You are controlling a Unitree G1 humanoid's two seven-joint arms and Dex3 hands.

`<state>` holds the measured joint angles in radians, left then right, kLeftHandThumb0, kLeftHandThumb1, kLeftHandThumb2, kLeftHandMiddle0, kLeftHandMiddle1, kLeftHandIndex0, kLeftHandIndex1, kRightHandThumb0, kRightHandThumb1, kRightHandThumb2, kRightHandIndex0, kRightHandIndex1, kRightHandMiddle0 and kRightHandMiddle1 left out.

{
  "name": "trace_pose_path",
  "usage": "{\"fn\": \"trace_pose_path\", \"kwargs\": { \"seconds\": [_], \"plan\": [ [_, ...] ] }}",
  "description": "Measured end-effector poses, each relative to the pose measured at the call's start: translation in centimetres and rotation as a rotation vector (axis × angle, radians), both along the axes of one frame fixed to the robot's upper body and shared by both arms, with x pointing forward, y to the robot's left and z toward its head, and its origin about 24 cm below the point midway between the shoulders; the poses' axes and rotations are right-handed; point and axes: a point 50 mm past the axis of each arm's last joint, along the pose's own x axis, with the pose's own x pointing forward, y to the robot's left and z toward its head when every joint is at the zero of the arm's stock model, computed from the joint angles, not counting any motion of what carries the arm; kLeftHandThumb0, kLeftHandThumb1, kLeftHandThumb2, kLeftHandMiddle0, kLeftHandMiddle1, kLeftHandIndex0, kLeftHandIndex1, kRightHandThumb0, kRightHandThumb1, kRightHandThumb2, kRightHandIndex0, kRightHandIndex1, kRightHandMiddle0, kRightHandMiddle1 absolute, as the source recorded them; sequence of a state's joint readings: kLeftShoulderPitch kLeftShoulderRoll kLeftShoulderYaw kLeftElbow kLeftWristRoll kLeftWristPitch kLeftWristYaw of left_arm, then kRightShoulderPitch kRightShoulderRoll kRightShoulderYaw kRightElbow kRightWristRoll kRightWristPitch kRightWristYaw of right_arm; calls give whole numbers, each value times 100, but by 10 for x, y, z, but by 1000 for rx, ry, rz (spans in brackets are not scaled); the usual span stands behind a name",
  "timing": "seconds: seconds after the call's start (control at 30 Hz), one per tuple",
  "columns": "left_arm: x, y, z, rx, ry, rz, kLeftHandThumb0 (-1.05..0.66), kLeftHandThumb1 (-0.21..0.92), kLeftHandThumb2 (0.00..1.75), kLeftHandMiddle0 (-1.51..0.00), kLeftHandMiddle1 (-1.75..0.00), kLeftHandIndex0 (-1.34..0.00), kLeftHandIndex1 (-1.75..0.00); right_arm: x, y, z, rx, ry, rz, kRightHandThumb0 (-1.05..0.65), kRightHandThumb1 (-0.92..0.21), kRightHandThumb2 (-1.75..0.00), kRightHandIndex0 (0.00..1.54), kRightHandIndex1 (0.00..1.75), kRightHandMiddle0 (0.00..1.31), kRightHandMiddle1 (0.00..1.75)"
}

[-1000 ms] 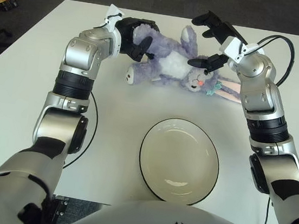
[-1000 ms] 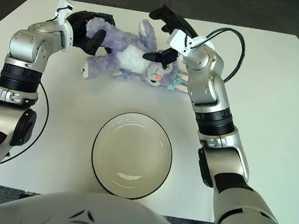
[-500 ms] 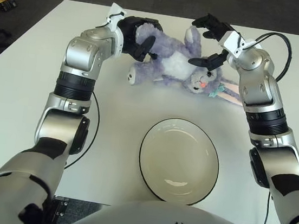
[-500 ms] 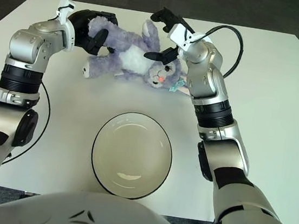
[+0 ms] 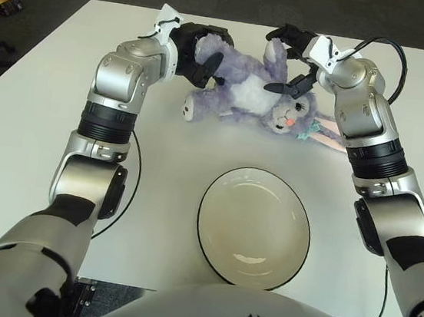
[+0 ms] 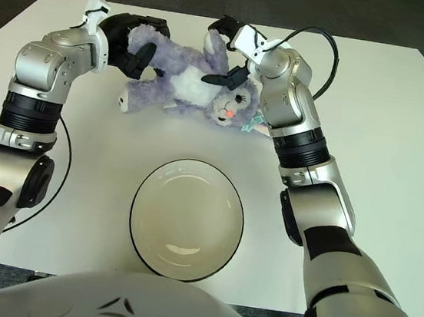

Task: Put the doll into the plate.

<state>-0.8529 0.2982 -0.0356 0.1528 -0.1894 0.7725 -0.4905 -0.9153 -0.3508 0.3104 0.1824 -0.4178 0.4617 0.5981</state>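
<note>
A purple plush bunny doll (image 5: 240, 91) with a white belly lies on its back at the far middle of the white table (image 5: 36, 145). My left hand (image 5: 201, 49) is at the doll's left end, its black fingers curled around one raised foot. My right hand (image 5: 286, 59) is at the doll's head end, with fingers over the raised arm and the thumb beside the face, still open. Both ears trail flat to the right. A white plate (image 5: 255, 218) with a dark rim stands near me, well apart from the doll.
A black cable (image 5: 397, 69) loops off my right forearm above the table's far right. Another cable (image 5: 129, 171) hangs by my left arm. Dark floor surrounds the table, with small items (image 5: 1, 0) at the far left.
My right hand has moved left toward the doll and opened its fingers a little wider over the raised arm. The left hand keeps its hold, and the doll has shifted only slightly.
</note>
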Motion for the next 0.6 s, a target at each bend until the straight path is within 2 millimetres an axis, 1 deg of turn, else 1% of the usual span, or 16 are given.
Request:
{"fn": "trace_pose_path", "kwargs": {
  "seconds": [0.27, 0.4, 0.6],
  "plan": [
    [0, 1, 2, 25, -33, 2, 0, 0, 156, -86, -141, -77, -175, 4, 4, -5, -68, 60, 45, -62, -37, -80, 9, 40, 0, 36],
    [0, 1, 3, 27, -44, 0, 0, 1, 155, -84, -142, -76, -175, 4, 5, -7, -86, 86, 58, -59, -37, -82, 9, 37, 0, 30],
    [0, -1, 6, 30, -70, -6, 0, 2, 155, -85, -141, -75, -175, 3, 7, -8, -104, 121, 72, -61, -42, -79, 10, 35, 0, 21]
  ]
}}
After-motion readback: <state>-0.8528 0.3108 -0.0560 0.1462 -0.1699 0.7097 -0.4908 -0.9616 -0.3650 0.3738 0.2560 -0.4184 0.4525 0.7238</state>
